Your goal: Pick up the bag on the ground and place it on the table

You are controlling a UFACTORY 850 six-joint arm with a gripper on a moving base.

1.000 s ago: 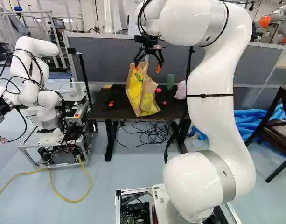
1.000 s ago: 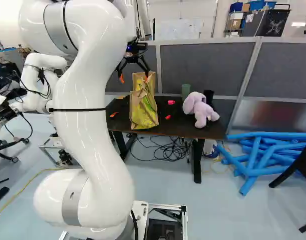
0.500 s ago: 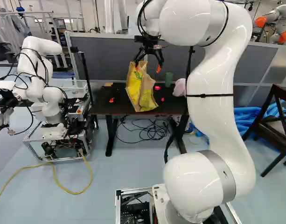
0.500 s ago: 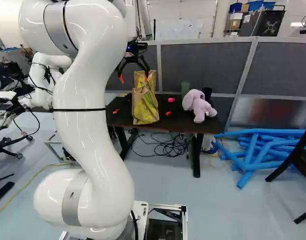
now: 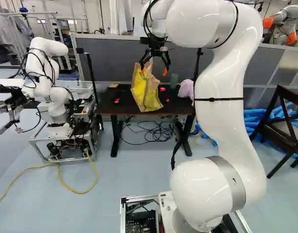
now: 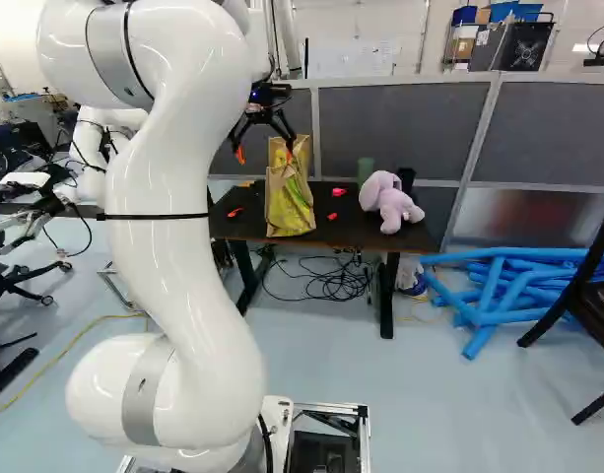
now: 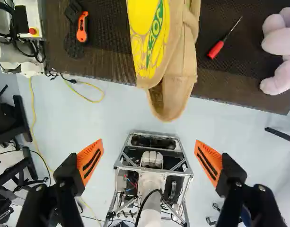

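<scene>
My gripper (image 7: 149,151) is wide, nothing btwn fingers; bag (image 7: 178,71) is ahead of it, on the tbl (image 7: 104,64). Looks placed, so I'd back straight off, slow, w/o snagging the bag's top.

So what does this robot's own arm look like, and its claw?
The thick, glossy white arm has rounded, tube-like sections, with smooth silvery-grey bands and a thin black strap around it. Thin black cables loop near its far end. The black mechanical claw has two fingers with bright orange, slotted pads.
</scene>
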